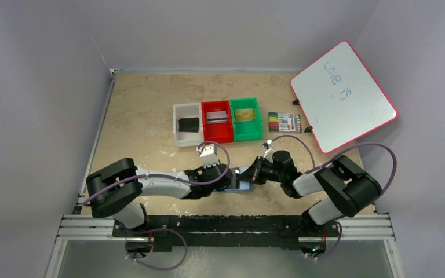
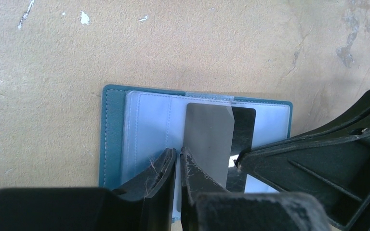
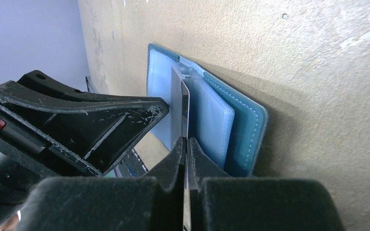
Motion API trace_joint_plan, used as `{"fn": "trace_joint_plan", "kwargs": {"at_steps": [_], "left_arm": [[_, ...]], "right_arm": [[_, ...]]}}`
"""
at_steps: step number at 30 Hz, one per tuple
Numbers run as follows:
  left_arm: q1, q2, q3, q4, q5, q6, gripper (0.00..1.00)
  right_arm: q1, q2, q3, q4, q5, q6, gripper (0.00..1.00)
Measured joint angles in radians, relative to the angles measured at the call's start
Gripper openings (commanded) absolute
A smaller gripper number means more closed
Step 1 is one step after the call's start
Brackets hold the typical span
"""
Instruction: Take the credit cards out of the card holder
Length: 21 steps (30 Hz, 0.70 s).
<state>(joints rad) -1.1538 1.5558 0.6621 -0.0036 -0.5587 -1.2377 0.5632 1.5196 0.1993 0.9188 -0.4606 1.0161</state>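
Right claw [image 3: 185, 143] is clamped shut on a credit card [image 3: 177, 103] edge, inside the open card holder [image 2: 112, 134] on the table [image 2: 231, 43]. Left claw [image 2: 178, 156] looks pinched on a clear pocket. Mid-extraction imo; next up is a release and regrip while left pins the holder.

The card holder [image 2: 111, 139] lies open on the bench [image 2: 53, 96]; a grey card [image 2: 209, 139] shows among its pale pockets. The left tool [image 2: 179, 166] sits just beside it, jaws nearly together.
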Motion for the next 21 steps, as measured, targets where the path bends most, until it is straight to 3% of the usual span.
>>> {"fn": "trace_joint_plan", "kwargs": {"at_steps": [6, 11, 21], "left_arm": [[-0.001, 0.002, 0.004, -0.006, -0.003, 0.000, 0.08], [-0.005, 0.002, 0.004, -0.005, -0.004, 0.004, 0.08], [-0.021, 0.046, 0.052, -0.025, -0.031, 0.027, 0.06]], "right_arm": [[-0.027, -0.074, 0.000, -0.100, 0.005, -0.031, 0.00], [-0.034, -0.129, -0.003, -0.137, 0.006, -0.048, 0.07], [-0.035, 0.029, 0.006, 0.018, -0.034, -0.020, 0.16]]}}
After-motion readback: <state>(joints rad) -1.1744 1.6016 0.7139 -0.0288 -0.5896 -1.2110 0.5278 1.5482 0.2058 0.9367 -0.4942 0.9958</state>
